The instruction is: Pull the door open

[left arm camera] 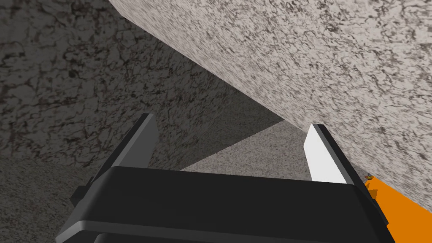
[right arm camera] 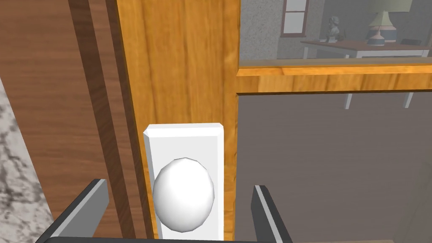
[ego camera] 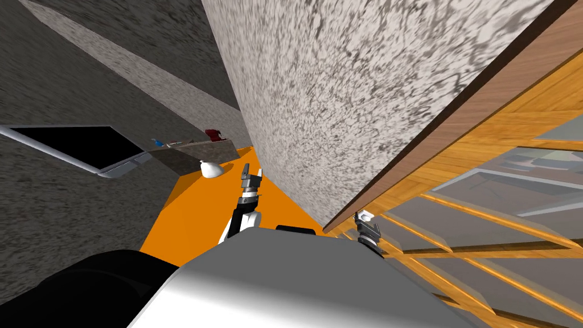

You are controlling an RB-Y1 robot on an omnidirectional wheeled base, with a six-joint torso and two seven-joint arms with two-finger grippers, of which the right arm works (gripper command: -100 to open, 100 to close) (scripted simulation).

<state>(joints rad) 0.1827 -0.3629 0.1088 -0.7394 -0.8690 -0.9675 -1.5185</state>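
The door [right arm camera: 177, 63] is orange-brown wood with glass panes, set in a dark brown frame [right arm camera: 50, 84]. Its white round knob [right arm camera: 183, 195] sits on a white plate [right arm camera: 181, 137] on the stile by the frame. My right gripper [right arm camera: 179, 184] is open, one finger on each side of the knob and neither touching it. In the head view the right gripper [ego camera: 364, 221] is at the door's [ego camera: 501, 148] edge, low beside my chest. My left gripper [ego camera: 252, 172] hangs open over the orange floor [ego camera: 193, 216], holding nothing; its wrist view has the left gripper [left arm camera: 230, 128] facing speckled walls.
A speckled wall [ego camera: 341, 85] juts out directly left of the door frame. Farther off on the left stand a counter [ego camera: 193, 151] with small objects and a white rounded object [ego camera: 210, 169] on the floor. Through the glass is a table with a lamp [right arm camera: 382, 25].
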